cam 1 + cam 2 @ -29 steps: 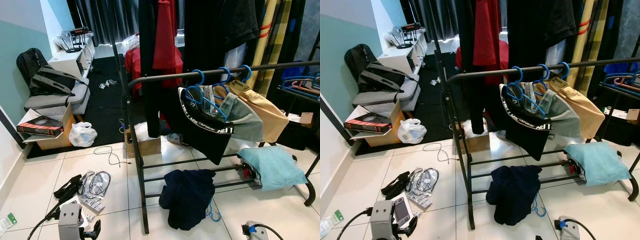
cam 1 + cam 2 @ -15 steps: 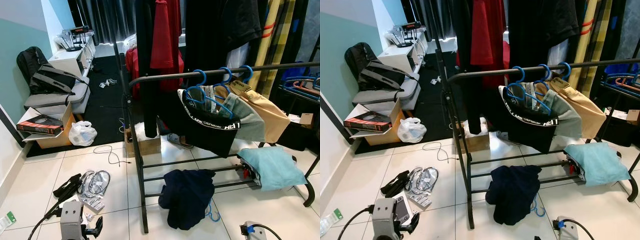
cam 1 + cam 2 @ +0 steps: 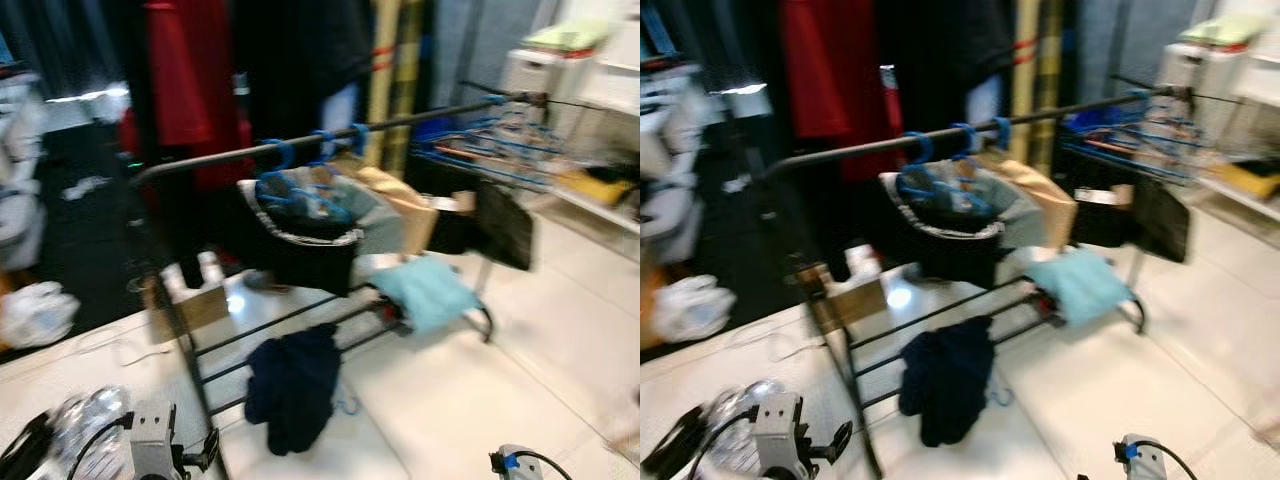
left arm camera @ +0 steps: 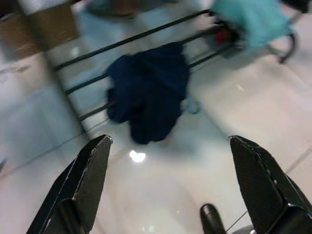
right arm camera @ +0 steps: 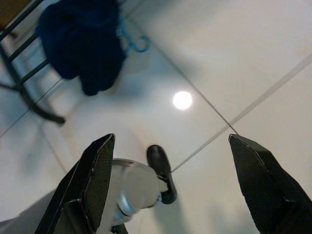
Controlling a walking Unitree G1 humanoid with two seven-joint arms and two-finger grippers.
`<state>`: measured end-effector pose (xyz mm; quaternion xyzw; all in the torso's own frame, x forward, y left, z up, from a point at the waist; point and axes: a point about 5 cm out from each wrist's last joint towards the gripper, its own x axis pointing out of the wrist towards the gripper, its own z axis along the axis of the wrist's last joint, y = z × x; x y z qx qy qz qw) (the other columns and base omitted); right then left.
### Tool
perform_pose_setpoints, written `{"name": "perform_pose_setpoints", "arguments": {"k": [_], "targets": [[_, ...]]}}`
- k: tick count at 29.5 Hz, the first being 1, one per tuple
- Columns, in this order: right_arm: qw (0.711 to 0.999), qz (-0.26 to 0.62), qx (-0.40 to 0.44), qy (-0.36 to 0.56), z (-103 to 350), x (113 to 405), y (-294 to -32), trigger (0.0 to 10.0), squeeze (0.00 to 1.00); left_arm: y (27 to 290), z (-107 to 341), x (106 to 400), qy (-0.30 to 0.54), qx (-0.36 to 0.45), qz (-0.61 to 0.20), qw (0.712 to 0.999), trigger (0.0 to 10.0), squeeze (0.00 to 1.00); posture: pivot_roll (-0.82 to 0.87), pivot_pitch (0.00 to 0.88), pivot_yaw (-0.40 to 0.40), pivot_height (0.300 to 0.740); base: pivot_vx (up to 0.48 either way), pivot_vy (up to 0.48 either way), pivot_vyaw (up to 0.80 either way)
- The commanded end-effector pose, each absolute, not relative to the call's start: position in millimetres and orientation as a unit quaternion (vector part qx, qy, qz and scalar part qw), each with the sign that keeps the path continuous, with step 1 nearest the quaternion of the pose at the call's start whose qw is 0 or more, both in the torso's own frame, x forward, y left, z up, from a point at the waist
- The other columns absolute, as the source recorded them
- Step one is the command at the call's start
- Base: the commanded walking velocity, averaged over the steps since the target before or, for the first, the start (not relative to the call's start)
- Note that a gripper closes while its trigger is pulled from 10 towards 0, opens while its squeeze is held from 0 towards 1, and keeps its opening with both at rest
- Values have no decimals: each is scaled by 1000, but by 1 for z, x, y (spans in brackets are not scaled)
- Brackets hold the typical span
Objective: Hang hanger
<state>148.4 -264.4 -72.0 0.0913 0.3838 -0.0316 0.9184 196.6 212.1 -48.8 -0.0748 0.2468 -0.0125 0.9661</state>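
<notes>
Hanger (image 4: 191,106) on floor, under dark garment (image 4: 148,88).
Below the rack (image 3: 300,150); left tool (image 4: 168,180) nearer, both tools (image 5: 168,180) open, empty.

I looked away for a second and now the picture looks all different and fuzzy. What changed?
The robot's head camera swung to its right and blurred, so the room slid across the picture; the things themselves did not move. The clothes rail still carries its blue hangers, and the dark blue garment still lies over the rail's lower bars. Both grippers, left and right, stay open and empty.
</notes>
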Motion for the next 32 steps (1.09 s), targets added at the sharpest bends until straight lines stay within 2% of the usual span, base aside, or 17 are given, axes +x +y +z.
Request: {"name": "perform_pose_setpoints", "arguments": {"k": [1,4,11,12,14,15,19,20,22,23,26,27,28,29,31,32], "targets": [[918,-31,97,383,-72,148,-263,10000,0,213,-50,193,251,-74,-10,965,10000,0,-26,0,24,740,0,0,-800],[926,-8,61,372,-65,159,-268,10000,0,210,-46,201,238,-67,-11,969,10000,0,-30,0,28,740,0,0,0],[935,-2,53,349,-57,171,-274,10000,0,208,-43,207,227,-72,-8,971,10000,0,-41,0,30,740,184,0,0],[946,6,47,322,-46,187,-277,10000,0,206,-39,213,217,-73,-11,973,10000,0,-50,0,33,740,326,0,0],[946,6,47,322,-46,187,-277,10000,0,206,-39,213,217,-73,-11,973,10000,0,-50,0,33,740,326,0,0],[966,45,43,251,-19,222,-278,10000,0,205,-36,218,210,-72,-12,975,10000,0,-62,0,43,740,337,0,0],[966,45,43,251,-19,222,-278,10000,0,205,-36,218,210,-72,-12,975,10000,0,-62,0,43,740,337,0,0],[980,103,21,169,19,256,-272,10000,0,206,-35,221,208,-69,-12,976,10000,0,-59,0,45,740,334,0,0],[980,103,21,169,19,256,-272,10000,0,206,-35,221,208,-69,-12,976,10000,0,-59,0,45,740,334,0,0],[983,168,-8,67,82,287,-258,10000,0,208,-33,222,207,-66,-12,976,10000,0,-57,0,45,740,337,0,0],[983,168,-8,67,82,287,-258,10000,0,208,-33,222,207,-66,-12,976,10000,0,-57,0,45,740,337,0,0],[973,231,-15,-16,140,297,-236,10000,0,209,-33,222,209,-63,-13,976,10000,0,-60,0,48,740,337,0,0],[973,231,-15,-16,140,297,-236,10000,0,209,-33,222,209,-63,-13,976,10000,0,-60,0,48,740,337,0,0],[954,291,-2,-77,186,293,-215,10000,0,210,-34,222,211,-60,-14,975,10000,0,-67,0,51,740,341,0,0],[954,291,-2,-77,186,293,-215,10000,0,210,-34,222,211,-60,-14,975,10000,0,-67,0,51,740,341,0,0],[926,357,11,-121,224,281,-201,10000,0,210,-34,221,214,-57,-14,975,10000,0,-69,0,52,740,337,0,0]]}}
